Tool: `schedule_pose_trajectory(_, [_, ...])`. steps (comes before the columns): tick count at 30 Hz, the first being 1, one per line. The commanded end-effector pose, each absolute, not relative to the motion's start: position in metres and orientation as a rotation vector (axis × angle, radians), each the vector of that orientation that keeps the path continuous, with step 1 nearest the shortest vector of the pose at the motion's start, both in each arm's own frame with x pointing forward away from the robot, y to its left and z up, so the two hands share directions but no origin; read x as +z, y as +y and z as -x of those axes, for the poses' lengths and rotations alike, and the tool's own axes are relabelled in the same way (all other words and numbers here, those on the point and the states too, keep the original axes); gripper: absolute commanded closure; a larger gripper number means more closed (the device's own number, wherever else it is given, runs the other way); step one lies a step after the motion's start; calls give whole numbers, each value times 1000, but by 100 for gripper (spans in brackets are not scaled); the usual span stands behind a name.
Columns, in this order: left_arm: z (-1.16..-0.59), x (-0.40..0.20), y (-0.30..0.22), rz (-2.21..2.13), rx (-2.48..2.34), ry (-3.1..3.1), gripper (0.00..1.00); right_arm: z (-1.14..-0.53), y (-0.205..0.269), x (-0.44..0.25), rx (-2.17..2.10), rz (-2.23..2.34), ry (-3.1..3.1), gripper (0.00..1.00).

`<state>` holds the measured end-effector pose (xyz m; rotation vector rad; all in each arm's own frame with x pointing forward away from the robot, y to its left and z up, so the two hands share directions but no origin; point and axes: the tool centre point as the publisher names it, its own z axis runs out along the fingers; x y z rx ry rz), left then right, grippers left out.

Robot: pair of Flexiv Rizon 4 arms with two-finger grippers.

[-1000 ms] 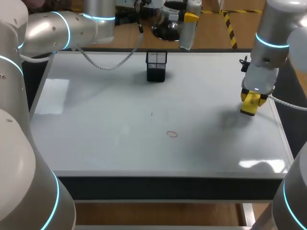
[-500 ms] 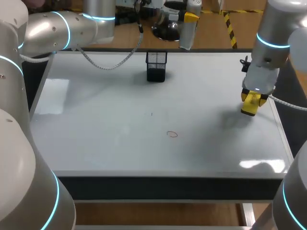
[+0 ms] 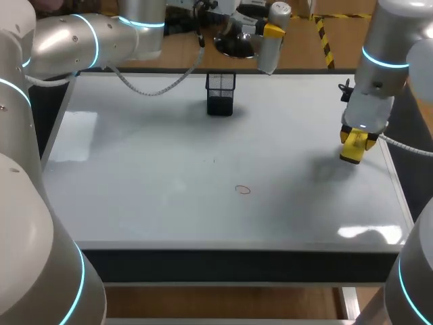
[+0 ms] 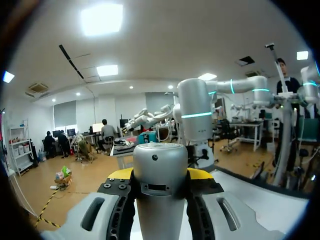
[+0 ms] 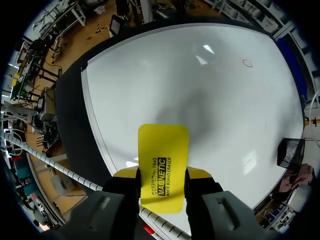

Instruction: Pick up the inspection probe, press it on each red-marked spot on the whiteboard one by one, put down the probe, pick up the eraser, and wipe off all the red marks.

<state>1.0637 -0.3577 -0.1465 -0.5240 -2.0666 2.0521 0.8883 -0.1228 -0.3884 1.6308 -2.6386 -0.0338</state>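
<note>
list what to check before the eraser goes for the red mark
1. Eraser held firmly between right gripper fingers: ok.
2. Red mark in view on whiteboard: ok, one small circle in the head view.
3. Probe put down: not ok, left gripper holds it raised past the far edge.
4. Mesh holder away from the wiping path: ok, it stands at the far side.
5. Eraser's flat face toward the board: cannot tell.

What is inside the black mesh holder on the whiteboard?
Nothing sticks out of the mesh holder, and its upper mesh looks empty. Its dark lower part hides the bottom.
</note>
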Motion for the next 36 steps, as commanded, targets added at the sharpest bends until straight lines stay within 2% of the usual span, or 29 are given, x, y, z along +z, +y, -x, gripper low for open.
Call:
schedule_pose_trajectory(1, [-1024, -136, -355, 513, 2072, -2117, 100, -888, -123, -388, -30, -1633, -2636, 100])
schedule_pose_trajectory(11, [-953, -148, -359, 557, 2031, -2088, 100, -888, -123, -388, -30, -1633, -2636, 100])
schedule_pose_trajectory(24, [-871, -175, -339, 556, 2050, -2054, 100, -888, -123, -388, -30, -1633, -2636, 100])
schedule_pose_trajectory(36, [-826, -208, -325, 505, 2064, -2009, 100, -888, -123, -388, -30, -1633, -2636, 100])
